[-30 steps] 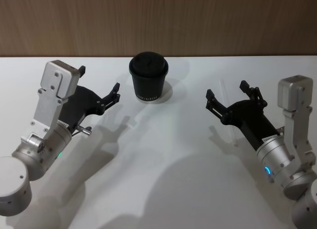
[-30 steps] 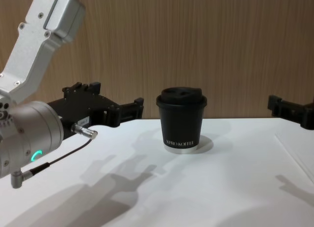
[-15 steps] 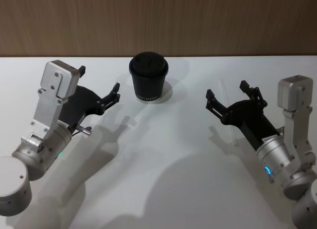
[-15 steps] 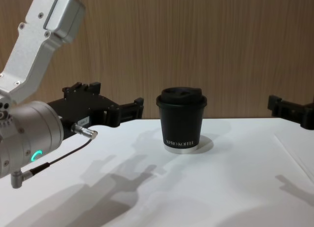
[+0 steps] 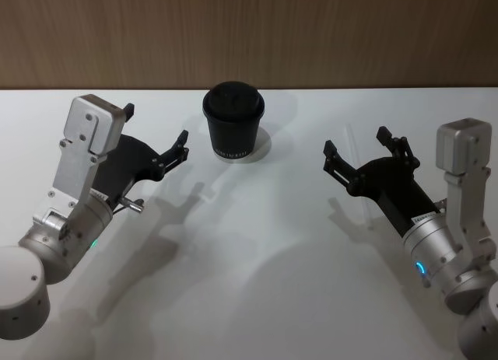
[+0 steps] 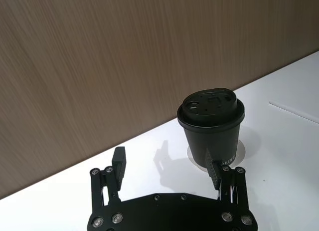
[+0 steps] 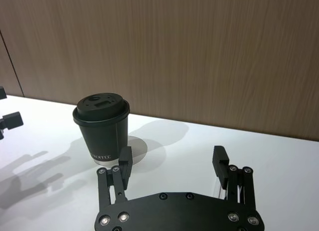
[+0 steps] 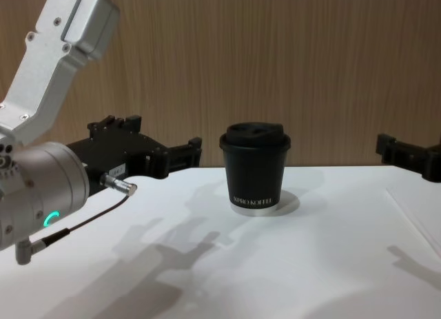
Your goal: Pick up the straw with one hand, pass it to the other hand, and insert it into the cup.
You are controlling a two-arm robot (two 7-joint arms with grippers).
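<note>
On my head camera the cup [image 5: 233,131] stands upright with its lid on at 12 o'clock on the white desk [image 5: 257,259], close to the wooden wall [image 5: 249,33]. The straw [image 5: 350,136] is hard to make out, white on white. I see it as a thin pale line lying flat on the desk at about 4 o'clock from the cup, running roughly from 12 to 6. Its middle is hidden under the right gripper [image 5: 355,141].

That gripper hangs over the straw with its fingers [image 7: 219,161] spread wide and nothing between them. I cannot tell whether the fingertips touch the straw. One end of the straw pokes out past the fingertips on the wall side.

The left gripper [image 5: 156,124] sits at about 8 o'clock from the cup, well apart from the straw. Its fingers [image 6: 118,163] are spread and empty too, and they point towards the cup without touching it.

From the left wrist camera the straw [image 6: 294,111] shows as a fine line on the desk beyond the cup [image 6: 212,123]. From the chest camera the straw [image 8: 413,214] is a faint line at 4 o'clock from the cup [image 8: 255,171], below the right gripper [image 8: 406,153].
</note>
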